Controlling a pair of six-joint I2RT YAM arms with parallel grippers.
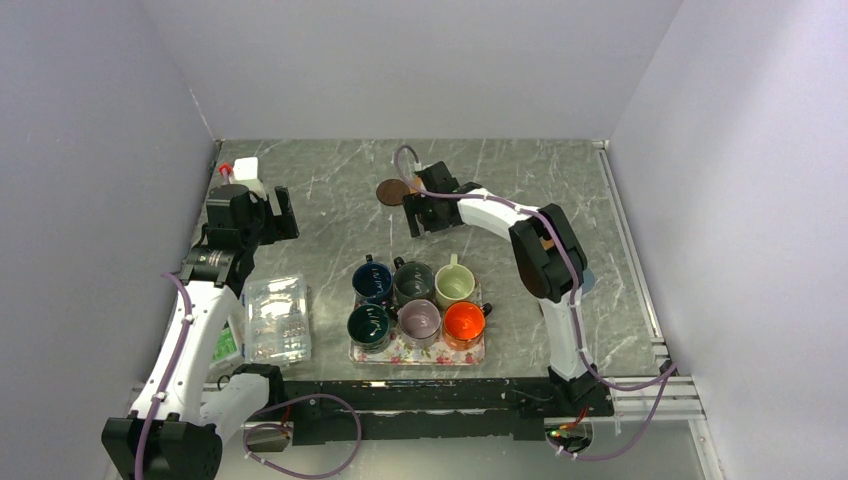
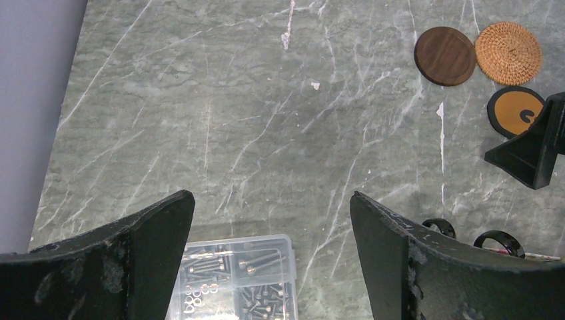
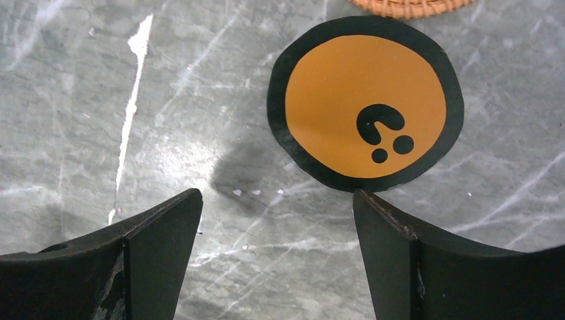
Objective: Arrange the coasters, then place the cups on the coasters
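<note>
Right wrist view: right gripper point(image 3: 276, 203) is hovering with fingers spread wide and empty, just short of the orange coaster with black rim point(image 3: 365, 103), which is lying flat on the marble table point(image 3: 86, 100). Left gripper point(image 2: 272, 207) is hanging agape, holding nothing. Brown coaster point(image 2: 445, 56) and woven coaster point(image 2: 508, 53) are sitting side by side beyond. Six cups point(image 1: 419, 319) are standing on the floral tray point(image 1: 415, 357).

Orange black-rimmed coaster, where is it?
Right wrist view, upper right: orange coaster on the marble table, just ahead of the right gripper, beside the woven coaster.
</note>
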